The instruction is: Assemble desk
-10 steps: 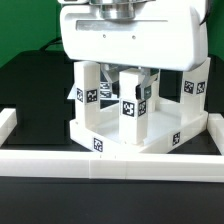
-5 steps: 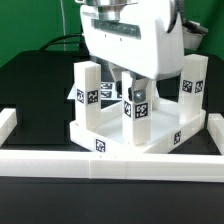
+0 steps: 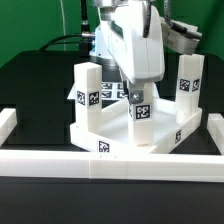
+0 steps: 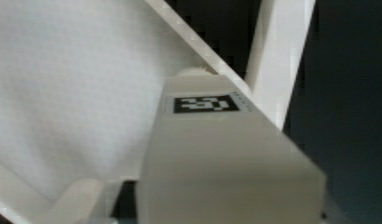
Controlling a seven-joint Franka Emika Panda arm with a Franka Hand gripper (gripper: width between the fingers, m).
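The white desk top (image 3: pixel 110 138) lies upside down on the black table, its rim facing up. One leg (image 3: pixel 87 95) stands at its front corner on the exterior view's left. Another leg (image 3: pixel 187 80) stands at the back on the right. My gripper (image 3: pixel 136 92) hangs over the tray's corner nearest the exterior camera, shut on the upper part of a third upright leg (image 3: pixel 139 114) whose foot rests in the tray. In the wrist view this leg (image 4: pixel 214 160) fills the centre with its tag showing, above the desk top's (image 4: pixel 72 100) floor. A tagged white piece (image 3: pixel 106 92) is partly hidden behind.
Long white border rails fence the work area: one along the front (image 3: pixel 100 166), one on the exterior view's left (image 3: pixel 6 122), one on its right (image 3: pixel 214 132). Cables and the arm's body rise behind the desk.
My gripper has turned about its upright axis, from broad side to narrow side facing the exterior camera, while staying shut on the leg. The leg's tag has shifted slightly to the right.
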